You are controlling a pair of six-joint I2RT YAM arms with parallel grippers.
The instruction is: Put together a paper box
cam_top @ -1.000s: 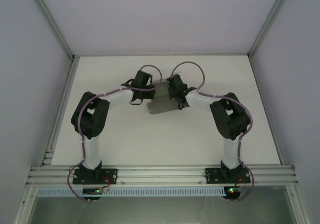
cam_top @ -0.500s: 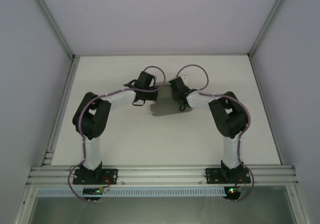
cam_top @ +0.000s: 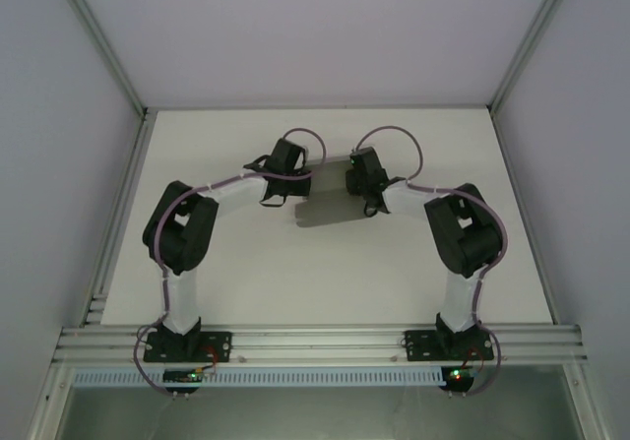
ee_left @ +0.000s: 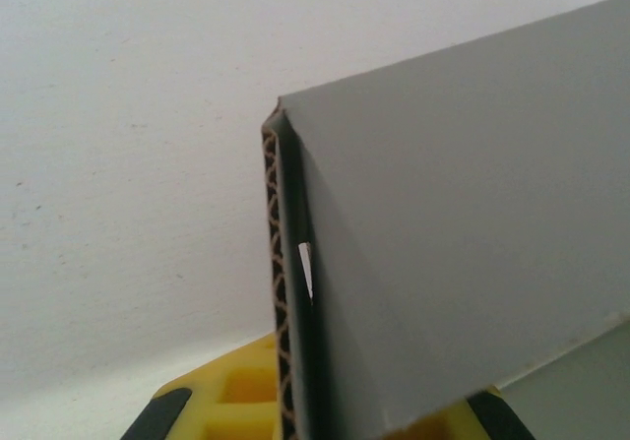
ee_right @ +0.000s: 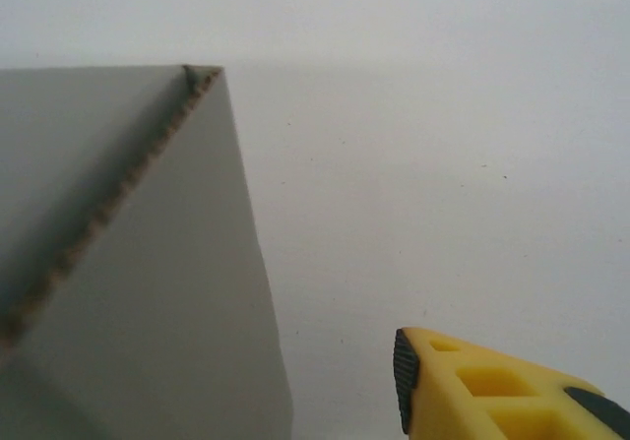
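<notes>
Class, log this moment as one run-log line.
left gripper: shut on grey card paper box | right gripper: visible finger clear of box

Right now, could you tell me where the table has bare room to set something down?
The near half of the table is bare, bordered by the paper box, left arm, right arm and front rail. Another free strip lies beyond the box, toward the far edge. Crowded: mid-table, where both arms flank the box.

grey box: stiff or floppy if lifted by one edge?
Probably stiff: the paper box shows a corrugated cut edge, so its panels should stay flat. Likely light for its size, since the walls look thin. With the left gripper clamped on one edge, loose flaps may swing at their creases.
</notes>
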